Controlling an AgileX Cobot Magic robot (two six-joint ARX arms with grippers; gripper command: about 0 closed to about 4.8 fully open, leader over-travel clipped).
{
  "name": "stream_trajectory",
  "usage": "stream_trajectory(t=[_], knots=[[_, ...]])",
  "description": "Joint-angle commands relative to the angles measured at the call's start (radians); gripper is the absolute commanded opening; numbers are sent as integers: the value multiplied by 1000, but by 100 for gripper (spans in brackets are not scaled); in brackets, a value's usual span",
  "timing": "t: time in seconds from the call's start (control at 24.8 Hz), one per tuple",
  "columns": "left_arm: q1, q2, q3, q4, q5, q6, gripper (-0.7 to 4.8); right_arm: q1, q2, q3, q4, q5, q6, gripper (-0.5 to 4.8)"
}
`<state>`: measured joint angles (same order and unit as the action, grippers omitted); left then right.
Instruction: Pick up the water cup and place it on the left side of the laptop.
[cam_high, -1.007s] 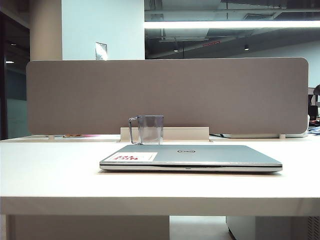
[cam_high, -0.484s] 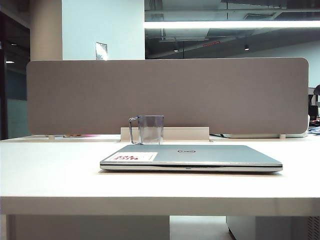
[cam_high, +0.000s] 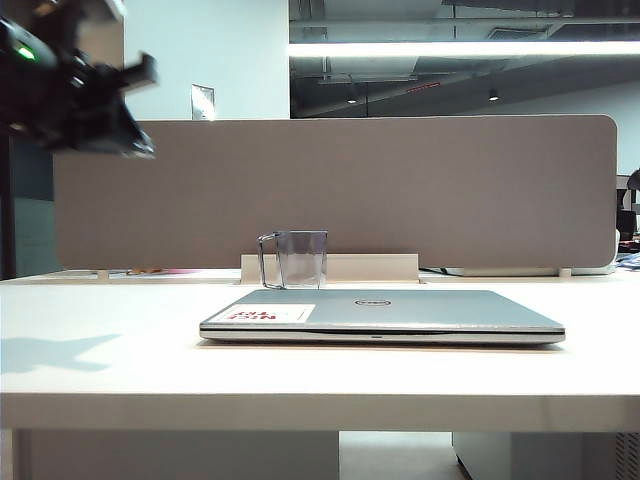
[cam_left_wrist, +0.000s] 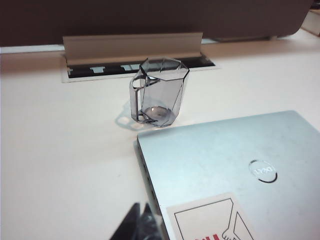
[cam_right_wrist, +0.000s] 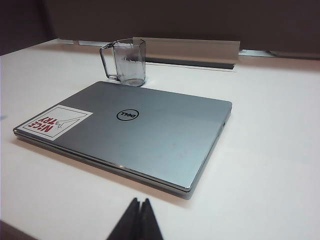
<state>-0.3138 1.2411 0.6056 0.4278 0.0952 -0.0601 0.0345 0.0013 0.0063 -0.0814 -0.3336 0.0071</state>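
Observation:
The water cup (cam_high: 297, 258), clear grey with a thin side handle, stands upright on the white table just behind the laptop's far left corner. The laptop (cam_high: 380, 312) lies closed, with a round logo and a white sticker with red letters on its lid. My left arm (cam_high: 70, 95) hangs high at the upper left of the exterior view, well away from both. In its wrist view my left gripper (cam_left_wrist: 141, 211) is shut and empty, above the laptop's (cam_left_wrist: 235, 170) left edge, with the cup (cam_left_wrist: 159, 92) ahead. My right gripper (cam_right_wrist: 141, 202) is shut and empty, in front of the laptop (cam_right_wrist: 135, 130), with the cup (cam_right_wrist: 127, 62) beyond it.
A grey divider panel (cam_high: 330, 190) runs along the back of the table. A cable slot with a raised flap (cam_left_wrist: 132, 47) sits right behind the cup. Bare white tabletop (cam_high: 100, 340) lies left of the laptop, with the arm's shadow on it.
My left arm has swung into the exterior view at the upper left and now casts a shadow on the table's left part. Cup and laptop have not moved.

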Motion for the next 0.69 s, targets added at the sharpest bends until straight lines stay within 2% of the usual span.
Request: stream_trajectory(t=[0.04,0.4,0.69], knots=[[-16,126,94,25,-5,0,-6,1,-2,-6,8,-2,1,-8],[-91,476,389,23,-50,-4,-5,1,-2,-6,6,2,0,-8],[-122,627,525,23,-129,-8,-6,1,-2,-6,3,1,0,-7]])
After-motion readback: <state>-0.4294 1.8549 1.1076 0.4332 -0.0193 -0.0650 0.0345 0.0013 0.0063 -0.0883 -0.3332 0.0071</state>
